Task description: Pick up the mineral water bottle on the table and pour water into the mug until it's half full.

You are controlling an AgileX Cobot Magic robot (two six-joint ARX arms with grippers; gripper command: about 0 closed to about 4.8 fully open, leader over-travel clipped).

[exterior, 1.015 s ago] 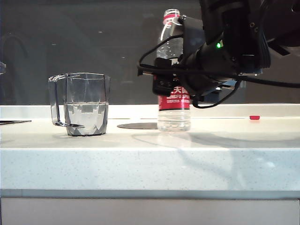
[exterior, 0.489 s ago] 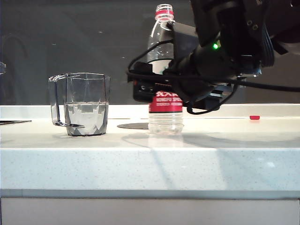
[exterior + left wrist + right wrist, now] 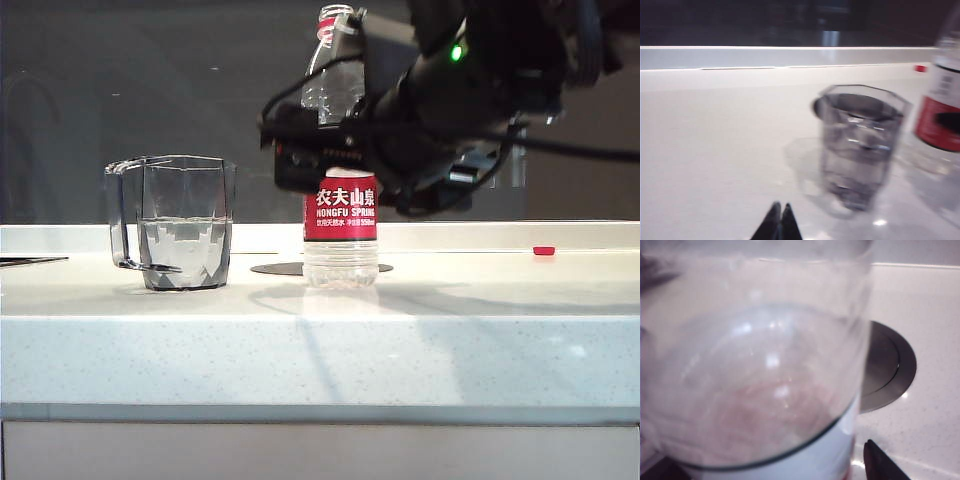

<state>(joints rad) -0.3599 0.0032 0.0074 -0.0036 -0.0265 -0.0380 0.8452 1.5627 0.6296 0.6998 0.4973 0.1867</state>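
Right pincer (image 3: 335, 160) jaws wide around upright mineral water bottle (image 3: 341, 225), neck up, left pincer (image 3: 780, 225) closed near mug (image 3: 860, 145)

The mug (image 3: 172, 222) stands on the table (image 3: 320, 350), left of the mineral water bottle (image 3: 340, 215). The right gripper (image 3: 335, 160) is around the bottle.

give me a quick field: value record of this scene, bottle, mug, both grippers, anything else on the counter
bottle: mineral water bottle upright on the table, cap off
mug: mug left of the bottle, apart from it, about half full of water
right gripper: right gripper around the bottle's upper body, fingers spread wide
left gripper: left gripper low over the table near the mug, fingers together, holding nothing
other: red cap far right; round metal disc behind the bottle
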